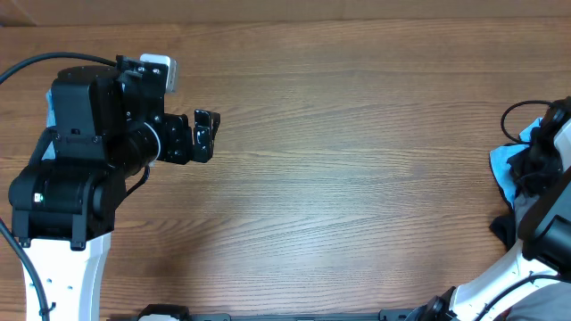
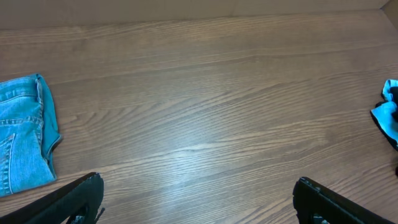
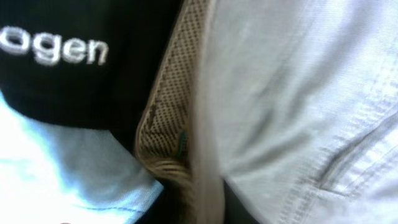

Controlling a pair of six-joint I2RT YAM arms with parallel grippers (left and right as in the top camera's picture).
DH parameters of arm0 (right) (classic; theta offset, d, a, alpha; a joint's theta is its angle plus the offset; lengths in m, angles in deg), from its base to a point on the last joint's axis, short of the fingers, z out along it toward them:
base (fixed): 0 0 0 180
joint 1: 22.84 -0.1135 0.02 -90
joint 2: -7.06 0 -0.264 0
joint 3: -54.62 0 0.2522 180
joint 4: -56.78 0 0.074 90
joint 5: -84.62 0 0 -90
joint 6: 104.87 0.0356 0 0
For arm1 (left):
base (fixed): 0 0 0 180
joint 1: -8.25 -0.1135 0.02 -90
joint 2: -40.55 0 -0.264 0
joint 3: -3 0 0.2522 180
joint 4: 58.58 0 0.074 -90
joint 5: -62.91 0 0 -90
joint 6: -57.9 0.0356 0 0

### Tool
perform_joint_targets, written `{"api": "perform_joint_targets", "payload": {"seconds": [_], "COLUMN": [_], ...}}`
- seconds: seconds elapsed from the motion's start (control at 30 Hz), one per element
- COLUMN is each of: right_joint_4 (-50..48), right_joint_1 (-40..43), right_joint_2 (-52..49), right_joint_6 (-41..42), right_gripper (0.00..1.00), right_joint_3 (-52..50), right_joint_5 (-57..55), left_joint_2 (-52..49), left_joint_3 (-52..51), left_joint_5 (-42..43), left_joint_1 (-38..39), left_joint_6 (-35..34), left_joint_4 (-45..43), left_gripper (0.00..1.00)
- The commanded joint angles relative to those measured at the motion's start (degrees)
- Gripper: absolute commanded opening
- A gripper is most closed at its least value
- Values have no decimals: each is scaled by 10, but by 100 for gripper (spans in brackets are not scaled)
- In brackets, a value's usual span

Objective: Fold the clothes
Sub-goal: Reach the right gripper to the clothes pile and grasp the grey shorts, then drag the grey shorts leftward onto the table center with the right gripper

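The grey shorts fill the right half of the right wrist view as pale grey fabric with a stitched hem and a pocket seam, seen very close. They show partly at the right edge of the overhead view. My right arm reaches over a pile of clothes at the table's right edge; its fingers are hidden. My left gripper is open and empty, hovering over bare wood at the left, its fingers wide apart in the left wrist view.
A black garment with white lettering, a light-blue garment and a tan mesh piece lie beside the grey fabric. Small blue denim shorts lie at the left of the left wrist view. The wooden table spans the middle.
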Motion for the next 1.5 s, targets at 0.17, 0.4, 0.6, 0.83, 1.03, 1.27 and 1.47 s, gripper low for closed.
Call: {"api": "perform_joint_targets", "payload": {"seconds": [0.17,0.4,0.6,0.83,1.03,1.27,1.47], "right_joint_4": [82,127,169,150,77,20,32], "right_joint_1": [5,-1,-75,-251,-429,-607,-660], "right_joint_2": [19,69,117,117,88,44,51], "right_joint_6": [12,-34,-122,-111,-59,-31,-9], "right_gripper": [4,4,4,4,4,41,75], "right_joint_3": [122,192,283,297,282,277,287], "right_joint_5": [-5,83,229,237,237,250,139], "left_joint_2": [1,1,1,2,3,13,13], "left_joint_3": [15,15,15,15,15,16,16], "left_joint_5": [9,9,-17,-23,-28,-28,-22], "left_joint_1": [-2,-2,-2,-2,-2,-2,-2], "left_joint_6": [11,11,16,14,14,15,15], "left_joint_4": [-3,-2,13,23,31,25,27], "left_gripper": [100,100,100,100,100,100,100]}}
